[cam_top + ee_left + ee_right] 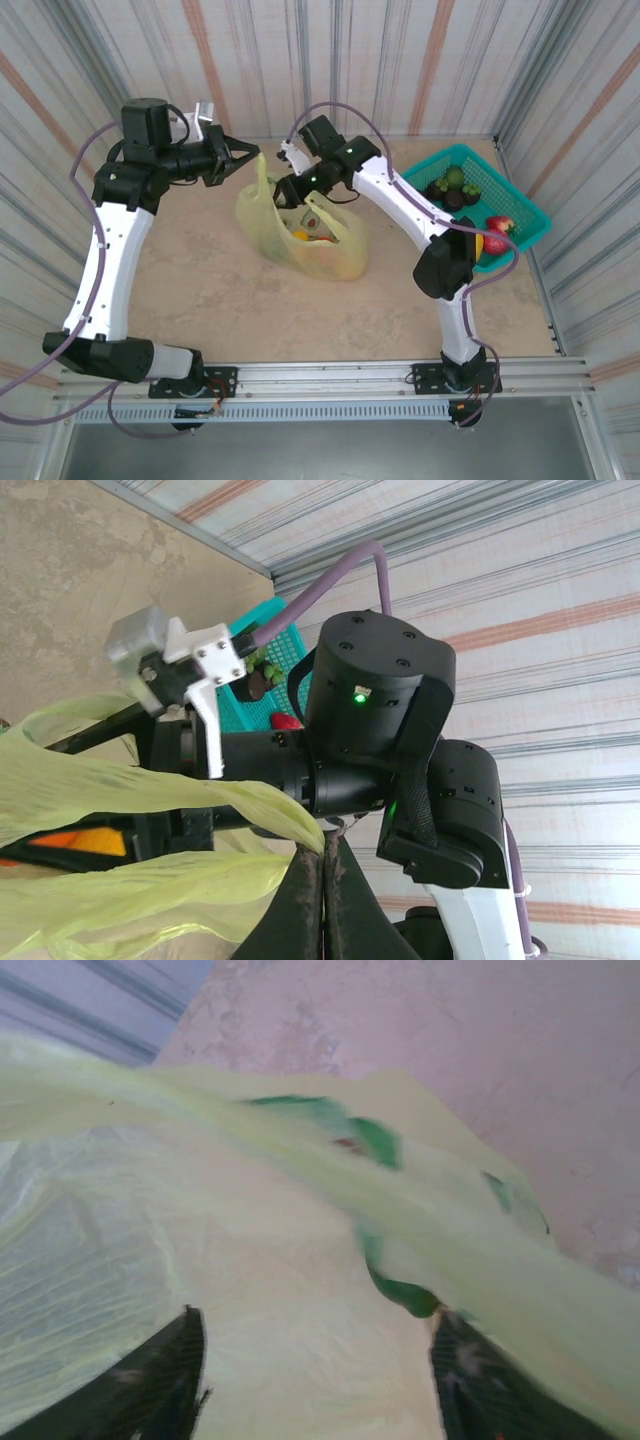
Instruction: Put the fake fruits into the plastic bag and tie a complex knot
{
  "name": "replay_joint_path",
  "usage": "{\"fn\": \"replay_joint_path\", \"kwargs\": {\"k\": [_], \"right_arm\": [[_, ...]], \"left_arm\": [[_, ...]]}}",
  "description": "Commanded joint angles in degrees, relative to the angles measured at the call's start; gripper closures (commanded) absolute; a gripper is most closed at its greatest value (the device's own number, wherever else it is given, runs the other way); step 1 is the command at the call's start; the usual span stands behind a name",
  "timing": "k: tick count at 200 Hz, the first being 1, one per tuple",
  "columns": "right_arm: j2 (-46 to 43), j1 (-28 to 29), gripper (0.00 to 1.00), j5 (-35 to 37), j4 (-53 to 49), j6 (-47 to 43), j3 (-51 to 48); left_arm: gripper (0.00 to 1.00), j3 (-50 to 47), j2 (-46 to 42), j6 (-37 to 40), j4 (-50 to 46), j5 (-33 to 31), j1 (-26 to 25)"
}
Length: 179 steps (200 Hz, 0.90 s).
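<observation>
Item: plastic bag (340, 255), thin crinkly translucent yellow-green film, slumped mid-desk (200, 290) with its mouth up. Glossy fake fruits (302, 237) lie inside; more sit in the teal mesh basket (512, 185). Left tool (322, 865): pressed together, pinching one handle loop taut. Right tool (315, 1325): spread over the bag mouth. Handling, judged: hold the handle high and the mouth wide, since the film probably slips and tears easily.

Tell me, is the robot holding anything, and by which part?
The left fingers pinch the bag by a handle. The right fingers are spread open over the bag, holding nothing.
</observation>
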Motion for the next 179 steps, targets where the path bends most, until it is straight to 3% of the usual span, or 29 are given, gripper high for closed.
{"fn": "replay_joint_path", "kwargs": {"k": [1,26,58,84,100,126,151,179], "right_arm": [[-5.8,-1.1,0.46,-2.9,0.6,1.5,2.1],[-9.1,-2.4,0.53,-4.5,3.4,3.7,2.0],[-12.5,-5.8,0.55,-6.1,6.1,8.2,1.3],[-17.4,-10.1,0.55,-3.4,7.4,11.2,-2.2],[-21.0,-15.0,0.49,1.4,5.9,13.2,-6.5],[-27.1,-25.4,0.48,15.2,-3.6,15.4,-14.8],[-32.5,-33.2,0.39,28.3,-8.4,12.8,-25.2],[-34.9,-41.4,0.33,34.7,-7.4,13.4,-36.7]], "left_arm": [[1.0,0.4,-2.1,0.7,-0.1,0.2,0.1],[1.0,0.0,-2.4,1.0,-0.4,-0.2,0.1],[1.0,-0.1,-2.6,1.1,-0.6,-0.3,0.1],[1.0,0.0,-2.3,0.9,-0.6,-0.3,0.1],[1.0,0.3,-2.1,0.7,-0.7,-0.3,0.1],[1.0,0.6,-1.7,0.4,-1.6,-0.5,0.1],[1.0,0.0,-1.4,0.1,-1.7,-0.8,0.0],[1.0,1.1,-0.2,-0.3,-1.6,-0.6,-0.7]]}}
